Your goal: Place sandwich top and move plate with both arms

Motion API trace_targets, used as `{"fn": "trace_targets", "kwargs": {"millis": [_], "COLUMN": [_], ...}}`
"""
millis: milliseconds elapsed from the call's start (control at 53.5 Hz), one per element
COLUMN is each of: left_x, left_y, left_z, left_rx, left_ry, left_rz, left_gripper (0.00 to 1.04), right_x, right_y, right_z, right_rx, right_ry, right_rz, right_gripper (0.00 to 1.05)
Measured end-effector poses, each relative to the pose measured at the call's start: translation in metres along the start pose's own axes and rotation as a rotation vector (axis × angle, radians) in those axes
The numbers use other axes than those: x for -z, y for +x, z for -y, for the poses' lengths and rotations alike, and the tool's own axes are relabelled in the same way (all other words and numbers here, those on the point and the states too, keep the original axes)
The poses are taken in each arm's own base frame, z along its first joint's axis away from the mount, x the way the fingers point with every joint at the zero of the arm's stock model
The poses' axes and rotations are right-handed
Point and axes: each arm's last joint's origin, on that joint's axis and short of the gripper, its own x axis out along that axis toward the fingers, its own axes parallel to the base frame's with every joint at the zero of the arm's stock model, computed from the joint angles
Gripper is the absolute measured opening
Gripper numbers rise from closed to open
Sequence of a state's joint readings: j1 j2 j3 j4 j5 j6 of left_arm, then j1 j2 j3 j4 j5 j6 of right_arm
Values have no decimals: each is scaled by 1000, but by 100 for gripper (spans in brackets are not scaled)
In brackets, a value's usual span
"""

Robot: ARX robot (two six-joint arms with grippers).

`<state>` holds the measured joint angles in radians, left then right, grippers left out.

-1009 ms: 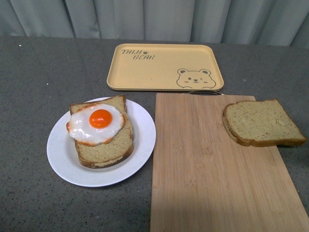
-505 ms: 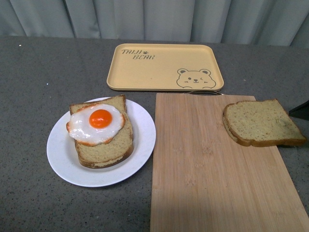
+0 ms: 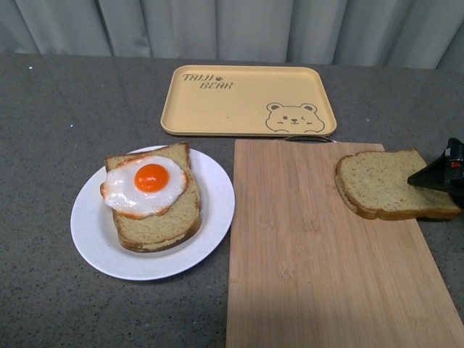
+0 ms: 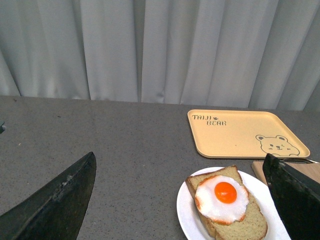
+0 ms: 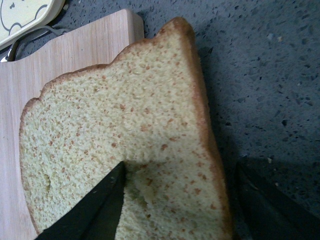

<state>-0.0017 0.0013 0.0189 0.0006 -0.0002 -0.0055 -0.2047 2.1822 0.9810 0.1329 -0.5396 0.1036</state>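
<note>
Eight entries, left to right, each placed against the wooden board (image 3: 319, 268) on the grey speckled table (image 3: 58, 109).

1. Left gripper (image 4: 179, 157): you see it in the left wrist view only. Its jaws are spread wide and hold nothing. It hangs above the table on the board's left side, and you cannot tell how far off.

2. Plate (image 3: 94, 239): round and white, lying flat on the table just left of the board. Its rim comes close to the board's left edge, and you cannot tell whether they touch.

3. Bread slice (image 3: 163, 221): lies on the plate, left of the board.

4. Fried egg (image 3: 145, 185): sits on that slice with its orange yolk up, left of the board.

5. Yellow bear tray (image 3: 246, 98): lies beyond the board's far edge, mostly toward the board's left half, with nothing on it.

6. Metal loop (image 3: 308, 138): thin, lying at the board's far edge between the board and the tray.

7. Sandwich top (image 3: 380, 185): a bare speckled slice lying flat on the board's far right corner. Its right end overhangs the board's right edge above the table.

8. Right gripper (image 5: 181, 167): sits at the board's right edge over the overhanging end of the sandwich top. Your jaws are parted and not closed on anything. One finger (image 5: 95, 210) is over the crumb and the other is past the crust, above the table. You cannot tell whether the first finger touches the bread.
</note>
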Motion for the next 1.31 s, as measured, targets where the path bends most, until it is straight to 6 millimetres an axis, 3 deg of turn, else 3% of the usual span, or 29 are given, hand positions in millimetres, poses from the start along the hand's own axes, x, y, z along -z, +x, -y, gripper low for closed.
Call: {"fn": "trace_targets", "kwargs": {"millis": [430,636,897,991,1028,1308], "left_x": [0,0,0,0,0,0], "left_y": [0,0,0,0,0,0], "left_z": [0,0,0,0,0,0], "left_rx": [0,0,0,0,0,0], "left_ry": [0,0,0,0,0,0], "left_rz": [0,0,0,0,0,0], "left_gripper": [98,98,98,98,98,98], "right_x": [0,-5,-13,-14,-14,-8], "right_y": [-9,-33,-55,-46,-36,23], "right_z": [-6,-26,-86,-113,-129,-195], "right_rx": [-3,-83,-325,-391,-423,-540], "right_ry": [-3,-43,-159,-198,-212,-262], "right_rz": [5,49,125,117,94,-24], "right_gripper": [5,2,2,2,2,2]}}
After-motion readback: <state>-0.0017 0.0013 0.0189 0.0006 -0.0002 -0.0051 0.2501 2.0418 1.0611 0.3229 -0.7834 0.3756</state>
